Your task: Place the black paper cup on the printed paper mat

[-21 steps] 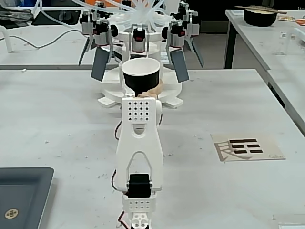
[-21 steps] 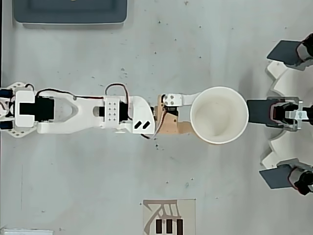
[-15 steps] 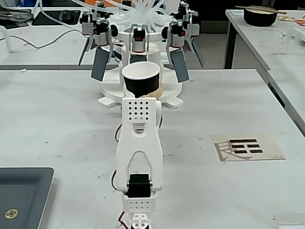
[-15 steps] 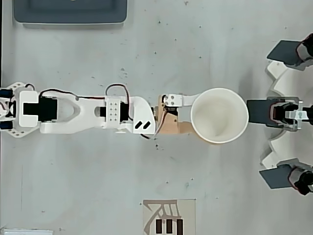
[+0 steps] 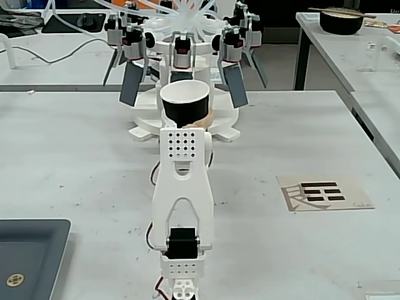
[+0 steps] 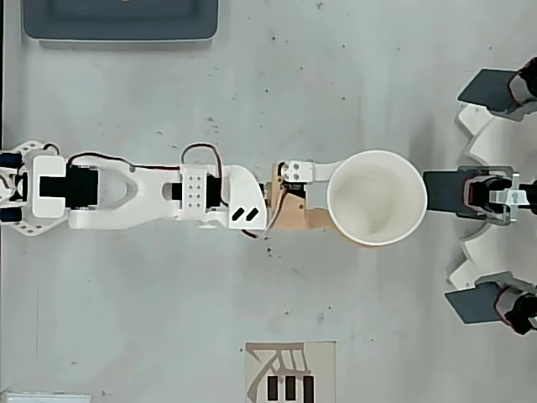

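Observation:
The black paper cup stands upright, its white inside open to the overhead view. My gripper is shut on it, with a white finger on one side and a tan finger on the other. In the fixed view the arm hides most of the gripper, and the cup shows just above it. The printed paper mat lies flat on the table to the arm's right in the fixed view, well apart from the cup. The mat sits at the bottom edge of the overhead view.
A white multi-armed device with dark flaps stands right behind the cup, close to its rim. A dark grey tray lies near the arm's base. A dark bowl with chopsticks sits on another table.

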Motion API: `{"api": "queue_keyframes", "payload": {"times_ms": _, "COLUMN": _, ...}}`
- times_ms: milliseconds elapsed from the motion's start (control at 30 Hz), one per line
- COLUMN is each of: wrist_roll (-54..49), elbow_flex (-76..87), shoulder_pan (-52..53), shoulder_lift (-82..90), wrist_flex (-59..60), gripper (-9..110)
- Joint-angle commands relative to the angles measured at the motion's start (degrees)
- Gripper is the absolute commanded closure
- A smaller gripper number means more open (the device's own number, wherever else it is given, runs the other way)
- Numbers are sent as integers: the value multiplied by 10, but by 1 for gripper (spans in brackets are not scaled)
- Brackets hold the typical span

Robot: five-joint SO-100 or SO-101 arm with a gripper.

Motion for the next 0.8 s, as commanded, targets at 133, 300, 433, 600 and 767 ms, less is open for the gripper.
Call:
{"api": "queue_keyframes", "payload": {"times_ms": 133, "wrist_roll": -3, "elbow_flex": 39, "shoulder_pan": 8, "shoulder_lift": 92, "wrist_flex": -10, "gripper": 93}}
{"api": "queue_keyframes", "payload": {"times_ms": 300, "wrist_roll": -2, "elbow_flex": 88, "shoulder_pan": 8, "shoulder_lift": 152, "wrist_flex": -9, "gripper": 93}}
{"api": "queue_keyframes", "payload": {"times_ms": 433, "wrist_roll": -2, "elbow_flex": 143, "shoulder_pan": 9, "shoulder_lift": 208, "wrist_flex": -8, "gripper": 93}}
{"api": "queue_keyframes", "payload": {"times_ms": 600, "wrist_roll": -2, "elbow_flex": 226, "shoulder_pan": 9, "shoulder_lift": 279, "wrist_flex": -13, "gripper": 94}}
{"api": "queue_keyframes", "payload": {"times_ms": 767, "wrist_roll": -2, "elbow_flex": 306, "shoulder_pan": 10, "shoulder_lift": 330, "wrist_flex": -50, "gripper": 94}}
